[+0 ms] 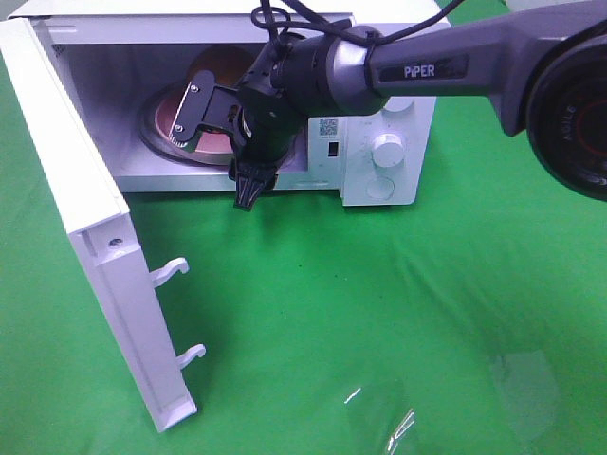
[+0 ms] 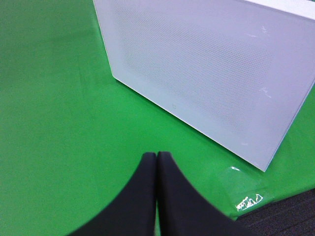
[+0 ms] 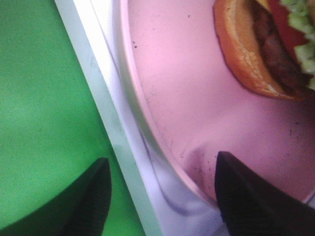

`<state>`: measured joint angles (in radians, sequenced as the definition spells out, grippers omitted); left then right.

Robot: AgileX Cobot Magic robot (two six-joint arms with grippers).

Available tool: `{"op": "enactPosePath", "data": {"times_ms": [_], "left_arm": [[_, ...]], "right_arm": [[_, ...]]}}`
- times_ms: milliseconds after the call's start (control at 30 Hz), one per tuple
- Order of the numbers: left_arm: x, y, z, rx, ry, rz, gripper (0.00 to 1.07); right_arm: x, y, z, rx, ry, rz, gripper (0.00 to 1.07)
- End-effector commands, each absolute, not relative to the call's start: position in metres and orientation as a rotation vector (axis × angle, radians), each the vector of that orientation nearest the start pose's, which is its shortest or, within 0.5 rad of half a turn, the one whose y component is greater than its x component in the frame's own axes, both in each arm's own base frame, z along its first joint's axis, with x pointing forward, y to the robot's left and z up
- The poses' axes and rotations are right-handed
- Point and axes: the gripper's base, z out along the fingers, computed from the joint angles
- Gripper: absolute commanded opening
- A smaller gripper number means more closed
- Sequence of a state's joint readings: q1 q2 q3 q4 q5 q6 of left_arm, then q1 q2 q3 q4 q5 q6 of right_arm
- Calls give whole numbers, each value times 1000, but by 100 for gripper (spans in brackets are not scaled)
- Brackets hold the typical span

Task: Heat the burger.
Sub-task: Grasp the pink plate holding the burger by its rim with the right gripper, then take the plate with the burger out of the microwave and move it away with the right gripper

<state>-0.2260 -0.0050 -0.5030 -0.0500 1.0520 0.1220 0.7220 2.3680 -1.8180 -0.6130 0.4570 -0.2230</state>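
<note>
The burger (image 3: 266, 49) lies on the pink plate (image 3: 182, 88) inside the microwave (image 1: 398, 114), around the middle of the cavity. In the right wrist view only its near edge shows: a golden bun rim, a dark patty and a bit of green lettuce. It looks light and soft, a stacked thing whose layers could slide apart if squeezed or tipped, so the safer hold is the plate's stiff rim rather than the bun. The plate itself looks smooth and possibly slippery, so a pinch on the rim should be firm and kept level.

The right gripper (image 3: 160, 191) stands open at the cavity's front edge, one finger over the plate's near rim and the other outside over the green cloth (image 1: 379, 322), with the rim and the microwave's white sill between them; it grips nothing. The plate sits fully inside.

The microwave door (image 1: 85, 227) hangs wide open on the left. The left gripper (image 2: 156, 196) is closed and empty, high over the cloth just beside the microwave's white perforated door.

From the high camera the right arm (image 1: 379, 66) covers most of the cavity, so the burger there is barely seen, only a brownish dome behind the wrist. The burger's top and far side are cut off in the wrist view.
</note>
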Motion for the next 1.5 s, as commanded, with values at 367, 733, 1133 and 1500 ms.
{"op": "enactPosePath", "data": {"times_ms": [367,733,1133,1500], "left_arm": [[-9,-2,279,348,1969,-122,0],[-9,-2,279,348,1969,-122,0],[-9,-2,279,348,1969,-122,0],[-9,-2,279,348,1969,-122,0]], "right_arm": [[407,328,119,-1564,1871,-329,15],[405,328,129,-1547,1882,-311,0],[401,325,163,-1616,1806,-340,0],[391,317,167,-1712,1767,-367,0]]}}
